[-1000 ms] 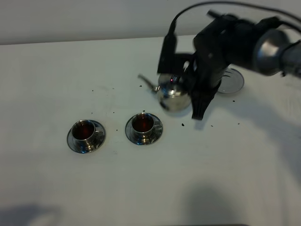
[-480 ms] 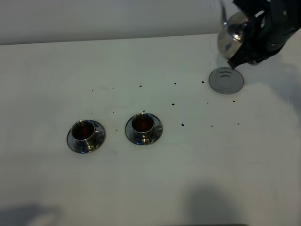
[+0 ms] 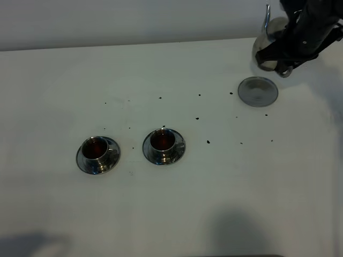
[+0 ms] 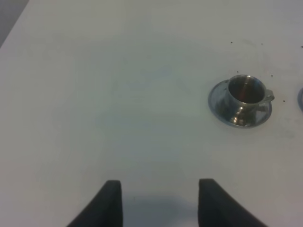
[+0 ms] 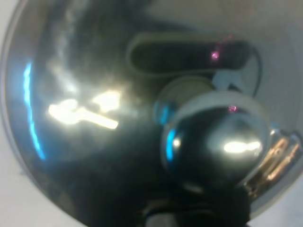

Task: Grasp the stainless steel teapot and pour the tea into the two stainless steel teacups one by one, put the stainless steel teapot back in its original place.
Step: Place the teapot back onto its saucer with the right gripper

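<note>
Teapot (image 3: 266, 49) clamped in right hand (image 3: 292, 51)

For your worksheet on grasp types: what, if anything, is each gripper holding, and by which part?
The right gripper holds the stainless steel teapot in the air, apparently by its handle side, though the exact contact is hidden. The left gripper is open and holds nothing.
</note>
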You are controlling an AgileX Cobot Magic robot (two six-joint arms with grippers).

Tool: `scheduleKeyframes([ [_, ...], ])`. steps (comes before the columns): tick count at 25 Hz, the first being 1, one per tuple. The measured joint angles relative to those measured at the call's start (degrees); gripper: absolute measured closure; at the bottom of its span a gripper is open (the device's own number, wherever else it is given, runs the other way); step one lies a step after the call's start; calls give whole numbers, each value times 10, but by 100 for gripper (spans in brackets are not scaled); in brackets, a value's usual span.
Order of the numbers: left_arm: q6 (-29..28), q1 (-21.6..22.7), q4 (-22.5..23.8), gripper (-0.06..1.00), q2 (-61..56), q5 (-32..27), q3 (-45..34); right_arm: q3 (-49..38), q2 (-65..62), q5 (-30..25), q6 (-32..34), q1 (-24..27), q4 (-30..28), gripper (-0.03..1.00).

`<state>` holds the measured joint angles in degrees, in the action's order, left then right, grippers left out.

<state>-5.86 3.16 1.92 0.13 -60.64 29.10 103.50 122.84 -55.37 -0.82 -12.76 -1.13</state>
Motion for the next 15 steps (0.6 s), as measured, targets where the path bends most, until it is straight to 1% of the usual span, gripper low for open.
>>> scheduleKeyframes([
  [3,0,0,0,54,0,0,0,35,38,-38,2,0,16,79],
  [7,0,0,0,54,0,0,0,40,60,-65,2,0,24,79],
  [11,-1,0,0,54,0,0,0,41,62,-72,1,-2,29,79],
  [15,-1,0,0,54,0,0,0,41,62,-70,5,-21,17,79],
])
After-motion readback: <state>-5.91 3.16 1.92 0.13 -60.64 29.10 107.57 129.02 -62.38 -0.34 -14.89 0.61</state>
